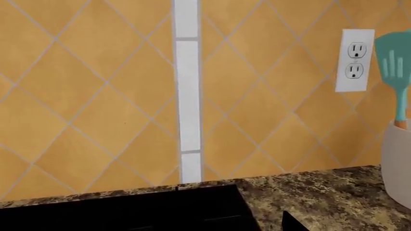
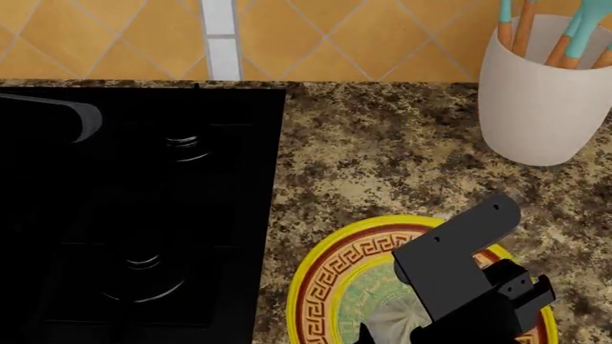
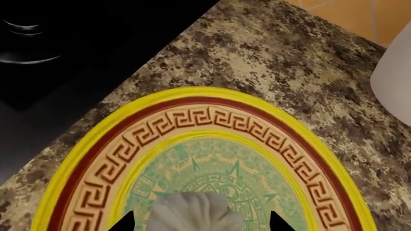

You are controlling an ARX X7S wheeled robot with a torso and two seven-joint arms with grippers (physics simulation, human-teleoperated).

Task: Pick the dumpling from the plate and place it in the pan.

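Observation:
The dumpling (image 3: 192, 211), a pale grey pleated bun, lies on the green centre of the plate (image 3: 96, 144), which has a yellow rim and a Greek-key band. My right gripper (image 3: 200, 224) is open, one fingertip on each side of the dumpling and neither touching it. In the head view its black body (image 2: 459, 276) covers part of the plate (image 2: 316, 279) and the dumpling (image 2: 392, 319). At the far left a black shape is my left gripper's body. My left gripper (image 1: 205, 226) faces the tiled wall, open and empty.
The black stove (image 2: 143, 215) with two burners fills the left of the granite counter. A white utensil holder (image 2: 540, 93) with teal tools stands at the back right. The left wrist view shows a wall outlet (image 1: 354, 60) and a teal spatula (image 1: 395, 62).

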